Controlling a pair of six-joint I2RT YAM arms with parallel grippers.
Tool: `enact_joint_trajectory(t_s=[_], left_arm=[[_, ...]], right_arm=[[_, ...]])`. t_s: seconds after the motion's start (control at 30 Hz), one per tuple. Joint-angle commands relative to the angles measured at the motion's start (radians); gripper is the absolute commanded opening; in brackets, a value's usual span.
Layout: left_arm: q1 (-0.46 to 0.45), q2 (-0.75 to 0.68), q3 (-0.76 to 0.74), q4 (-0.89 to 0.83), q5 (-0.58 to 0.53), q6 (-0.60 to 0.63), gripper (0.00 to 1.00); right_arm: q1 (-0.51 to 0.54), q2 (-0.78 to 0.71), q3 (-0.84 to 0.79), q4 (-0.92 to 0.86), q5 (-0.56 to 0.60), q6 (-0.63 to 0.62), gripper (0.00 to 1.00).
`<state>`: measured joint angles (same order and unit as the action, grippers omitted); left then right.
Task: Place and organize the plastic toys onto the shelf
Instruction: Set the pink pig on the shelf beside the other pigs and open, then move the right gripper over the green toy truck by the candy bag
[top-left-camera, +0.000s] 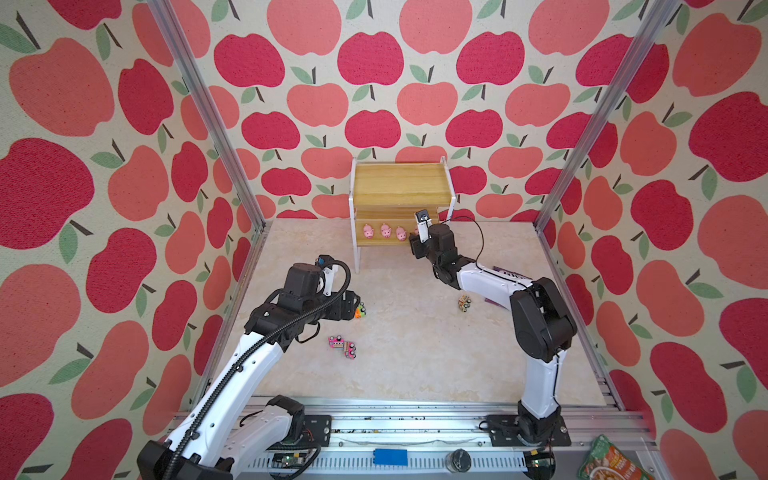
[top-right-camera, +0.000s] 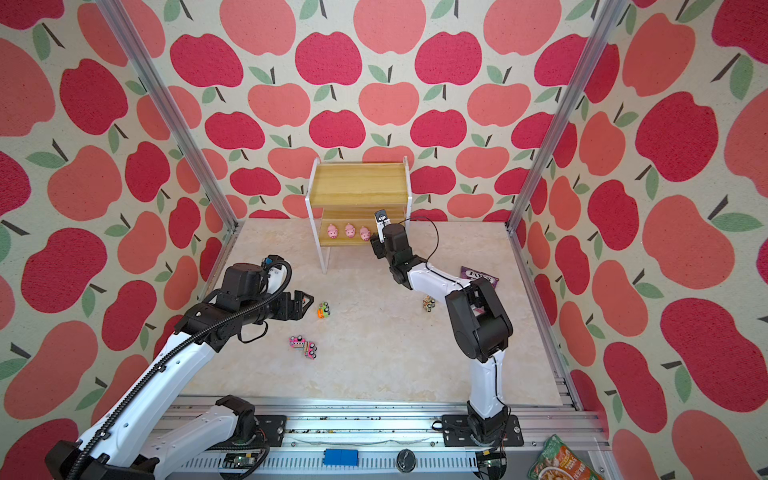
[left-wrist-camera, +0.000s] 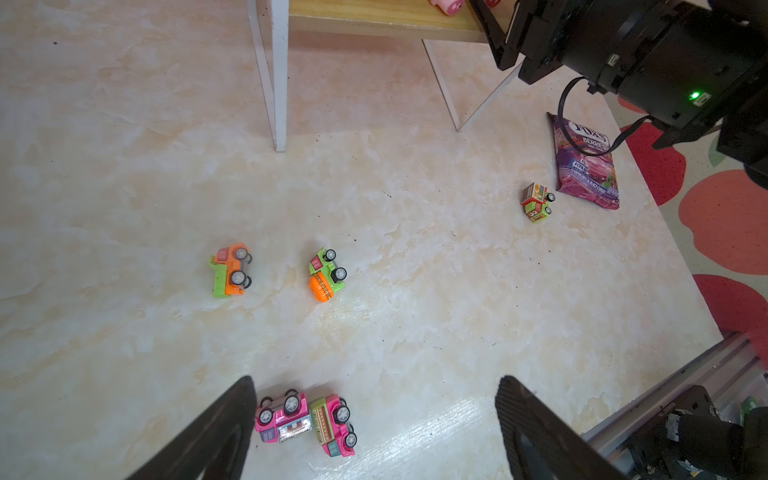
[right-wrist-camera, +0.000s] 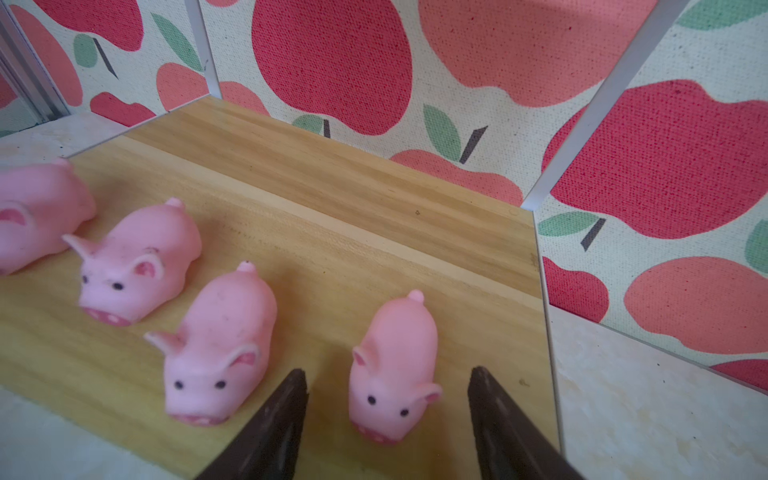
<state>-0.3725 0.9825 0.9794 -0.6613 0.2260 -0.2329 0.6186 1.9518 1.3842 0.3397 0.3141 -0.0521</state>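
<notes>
The right gripper (right-wrist-camera: 388, 372) is at the right end of the shelf's (top-left-camera: 401, 183) lower board (right-wrist-camera: 332, 208). Its jaws stand apart on either side of a pig (right-wrist-camera: 395, 332), with a gap showing on each side. That pig stands upright on the board, snout toward the gripper. Three more pigs (right-wrist-camera: 220, 345) (right-wrist-camera: 137, 266) (right-wrist-camera: 33, 212) stand beside it in a row along the same board, all facing the same way; the farthest is cut off at the frame edge. In both top views only these three pigs show, and the arm hides the last one. The top board (top-right-camera: 357, 183) is bare.

The left gripper (left-wrist-camera: 374, 380) hangs over the surface (left-wrist-camera: 415, 311) with its jaws wide apart and nothing between them. Just beside one finger (left-wrist-camera: 232, 415) lie two pink trucks (left-wrist-camera: 286, 417) (left-wrist-camera: 334, 424), touching each other, wheels turned sideways. Farther out, toward the shelf, an orange truck (left-wrist-camera: 230, 270) and a green truck (left-wrist-camera: 326, 274) lie on their sides, near each other but apart. Well off to the right a brown truck (left-wrist-camera: 537, 203) sits just beside a purple bag (left-wrist-camera: 586, 166).
</notes>
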Motion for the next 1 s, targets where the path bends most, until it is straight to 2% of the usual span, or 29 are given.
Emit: enact_joint_trajectory(t_s=[0.0, 0.37, 0.73, 0.97], left_arm=[[0.005, -0.012, -0.007, 0.002, 0.014, 0.015, 0.92], [0.004, -0.017, -0.009, 0.002, 0.012, 0.015, 0.93], [0.006, -0.007, -0.009, -0.001, 0.000, 0.014, 0.93], [0.025, 0.015, -0.008, -0.001, -0.007, 0.012, 0.94]], right_arm=[[-0.008, -0.062, -0.028, -0.035, 0.004, -0.003, 0.69], [-0.008, -0.151, -0.084, -0.159, -0.120, -0.063, 0.82], [-0.010, -0.272, -0.201, -0.257, -0.322, -0.091, 0.87], [0.003, -0.424, -0.327, -0.353, -0.437, -0.071, 0.87]])
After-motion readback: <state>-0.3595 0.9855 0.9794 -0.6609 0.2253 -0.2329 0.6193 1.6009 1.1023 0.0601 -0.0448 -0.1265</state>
